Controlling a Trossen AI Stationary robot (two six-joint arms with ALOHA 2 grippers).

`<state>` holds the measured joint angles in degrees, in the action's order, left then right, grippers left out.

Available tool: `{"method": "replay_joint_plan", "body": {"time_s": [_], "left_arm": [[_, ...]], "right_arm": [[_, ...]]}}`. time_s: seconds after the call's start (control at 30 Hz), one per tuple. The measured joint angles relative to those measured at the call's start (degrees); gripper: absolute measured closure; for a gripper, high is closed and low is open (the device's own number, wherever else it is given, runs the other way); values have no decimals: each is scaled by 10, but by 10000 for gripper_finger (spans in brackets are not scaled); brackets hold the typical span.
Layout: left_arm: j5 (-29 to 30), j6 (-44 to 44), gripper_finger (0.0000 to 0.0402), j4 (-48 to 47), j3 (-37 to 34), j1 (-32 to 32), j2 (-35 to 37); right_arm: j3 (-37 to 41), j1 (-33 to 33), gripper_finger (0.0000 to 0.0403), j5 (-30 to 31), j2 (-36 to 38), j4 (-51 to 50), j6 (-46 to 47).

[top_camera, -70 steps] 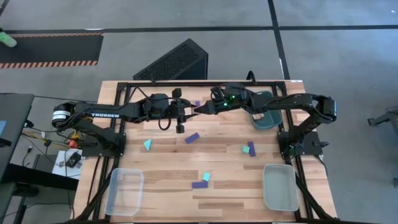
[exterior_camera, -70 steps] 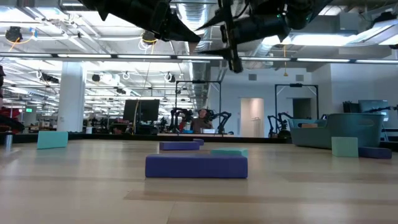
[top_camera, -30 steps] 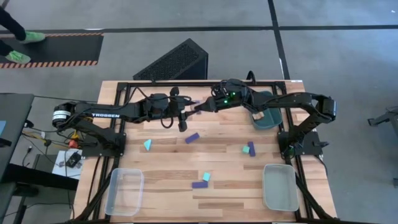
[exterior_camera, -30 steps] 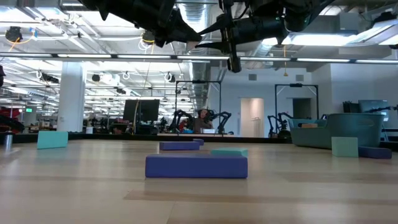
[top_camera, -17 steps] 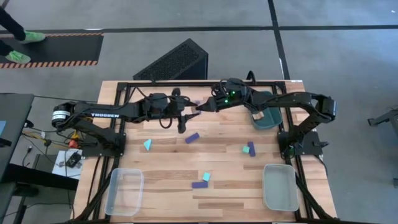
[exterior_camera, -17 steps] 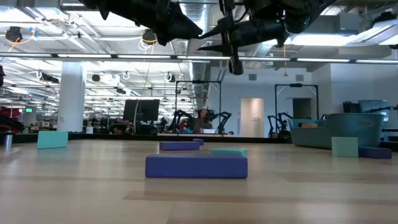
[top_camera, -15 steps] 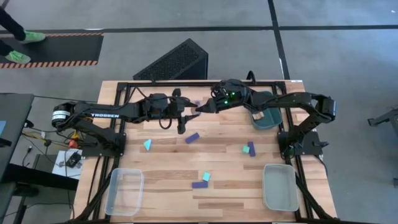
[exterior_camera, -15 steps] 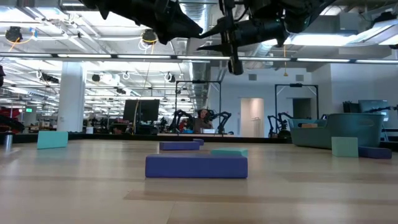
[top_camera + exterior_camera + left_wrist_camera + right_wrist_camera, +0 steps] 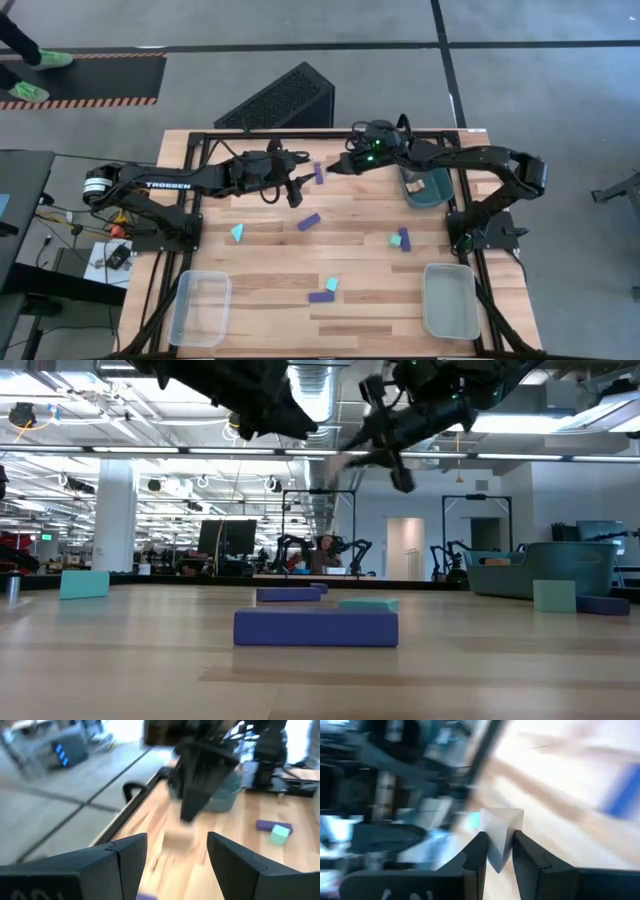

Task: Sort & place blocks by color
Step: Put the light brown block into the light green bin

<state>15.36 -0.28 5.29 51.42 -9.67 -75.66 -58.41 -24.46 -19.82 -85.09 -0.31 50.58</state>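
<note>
A: What's blurred nearest the right wrist camera?
B: A pale wooden wedge block (image 9: 501,837), pinched between the right gripper (image 9: 499,851) fingers at frame centre.
A: And farther off?
B: The left gripper (image 9: 176,851), fingers spread and empty, faces it; dark blue bar (image 9: 319,173) between them, upper centre.

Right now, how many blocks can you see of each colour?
Dark blue blocks: 4
Teal blocks: 3
Pale wood block: 1, held in the right pincer; what lies in the bin is unclear
Total: 8
</note>
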Motion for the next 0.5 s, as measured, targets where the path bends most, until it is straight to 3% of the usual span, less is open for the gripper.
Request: {"method": "replay_joint_plan", "body": {"time_s": [0.2,0.5], "left_arm": [[40,-102,193,-94,-1,-4,3],[40,-177,193,-151,-1,-35,3]], "right_arm": [[4,-36,310,137,91,-221,-102],[111,-98,311,254,236,-387,-84]]}}
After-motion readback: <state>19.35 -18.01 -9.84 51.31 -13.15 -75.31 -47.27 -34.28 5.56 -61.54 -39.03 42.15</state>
